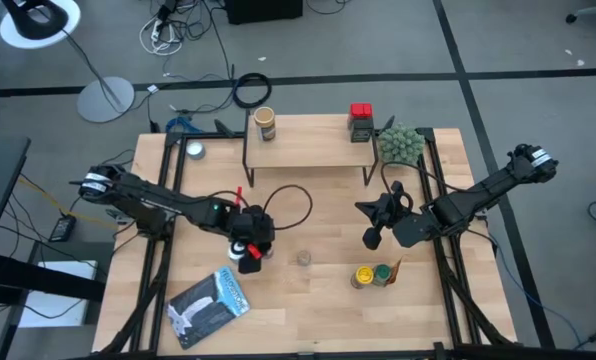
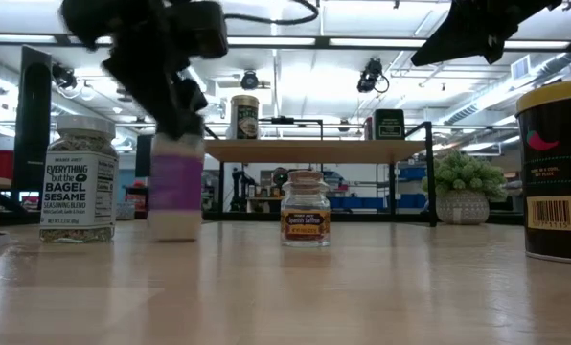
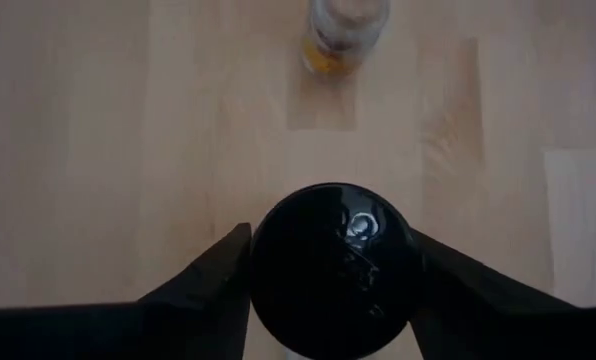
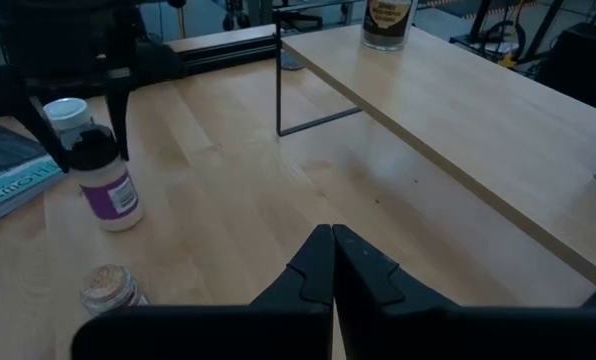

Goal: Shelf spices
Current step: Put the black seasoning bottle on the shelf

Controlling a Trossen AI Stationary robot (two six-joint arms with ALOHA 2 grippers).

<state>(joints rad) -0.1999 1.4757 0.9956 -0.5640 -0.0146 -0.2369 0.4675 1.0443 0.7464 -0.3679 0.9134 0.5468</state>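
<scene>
Wooden slats make up the table (image 1: 308,300), and a room of strip lights and equipment runs behind it in the low view. Over the table's left half, the left gripper (image 3: 328,275) straddles the black cap of a white jar with a purple label (image 2: 175,187); its two dark fingers (image 3: 208,275) stand beside the cap on either side, but whether they already pinch it I cannot tell. The jar stands upright on the table, just beside the bagel sesame jar (image 2: 79,179). A small glass jar (image 2: 306,208) sits near the table's middle, to the right of them. Further right, the right gripper (image 4: 333,262) hovers clenched and empty, above a yellow-lidded tin (image 1: 363,275) and a green-lidded one (image 1: 382,273) that sit touching. The shelf (image 1: 308,140) stands at the far side, carrying a tan-lidded jar (image 1: 265,122) on its left end and a red-topped tin (image 1: 360,120) on its right; a fuzzy green plant (image 1: 400,145) stands by its right legs, and a flat book (image 1: 210,305) lies near the front left.

The risk here, as I judge it, is the narrow hold on a smooth round cap: an off-centre squeeze could tip the tall jar into its neighbour, or let it slip during the carry across to the shelf, whose thin black legs could also catch it.
</scene>
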